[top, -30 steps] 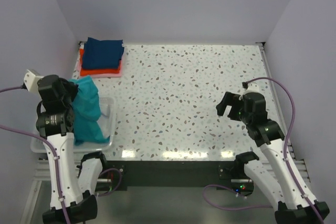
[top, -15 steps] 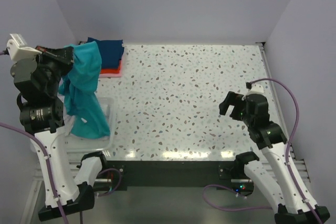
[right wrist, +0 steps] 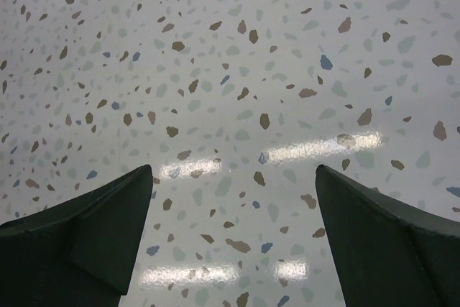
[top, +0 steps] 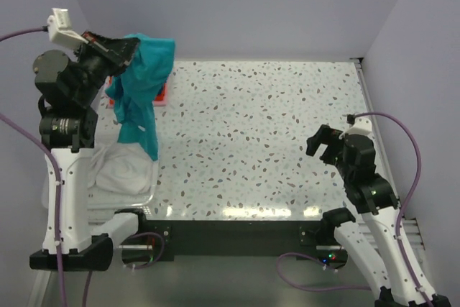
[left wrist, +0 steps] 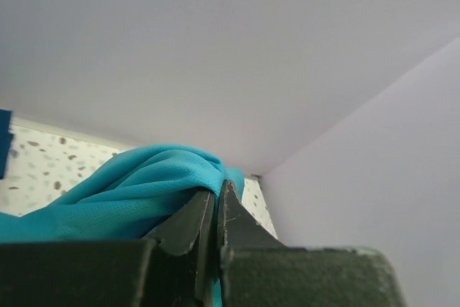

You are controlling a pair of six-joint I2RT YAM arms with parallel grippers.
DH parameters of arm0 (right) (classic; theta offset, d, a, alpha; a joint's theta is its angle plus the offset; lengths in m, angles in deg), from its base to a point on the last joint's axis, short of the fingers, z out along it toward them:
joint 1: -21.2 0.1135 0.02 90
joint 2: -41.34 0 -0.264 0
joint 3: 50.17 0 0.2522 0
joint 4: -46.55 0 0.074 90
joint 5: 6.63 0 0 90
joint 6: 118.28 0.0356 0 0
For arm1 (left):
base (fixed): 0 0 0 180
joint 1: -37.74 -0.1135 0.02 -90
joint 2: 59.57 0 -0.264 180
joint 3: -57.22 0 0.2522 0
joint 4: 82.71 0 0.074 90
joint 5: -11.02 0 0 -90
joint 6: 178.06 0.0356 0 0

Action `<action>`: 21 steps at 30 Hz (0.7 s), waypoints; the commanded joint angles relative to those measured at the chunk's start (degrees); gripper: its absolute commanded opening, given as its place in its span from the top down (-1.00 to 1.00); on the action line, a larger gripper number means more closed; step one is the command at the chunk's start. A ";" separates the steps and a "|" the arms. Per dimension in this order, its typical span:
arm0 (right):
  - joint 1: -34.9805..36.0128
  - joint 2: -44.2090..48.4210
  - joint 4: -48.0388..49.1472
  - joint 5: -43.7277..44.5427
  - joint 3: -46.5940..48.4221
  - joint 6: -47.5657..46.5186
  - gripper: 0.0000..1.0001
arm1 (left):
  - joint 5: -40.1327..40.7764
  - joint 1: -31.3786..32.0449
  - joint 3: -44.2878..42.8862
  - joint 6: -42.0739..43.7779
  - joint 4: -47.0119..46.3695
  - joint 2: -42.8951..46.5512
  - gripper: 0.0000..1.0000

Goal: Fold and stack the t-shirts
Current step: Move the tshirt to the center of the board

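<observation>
Swung up and back over the pale speckled counter (top: 251,127) in the past second, the left arm (top: 68,80) dangles a crumpled teal cloth t-shirt (top: 144,80) in the air near the far-left corner, its jaws clenched on a fold of the fabric. The right arm (top: 363,170) hovers over bare counter, jaws spread wide, holding nothing. A white plastic basket (top: 152,181) sits near left; edges of folded orange-red and pink shirts (top: 159,96) show behind the teal one
</observation>
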 commanded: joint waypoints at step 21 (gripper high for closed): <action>-0.05 1.12 -1.03 8.99 0.74 1.61 -0.98 | 14.66 46.69 -22.29 11.03 -4.25 -29.99 1.00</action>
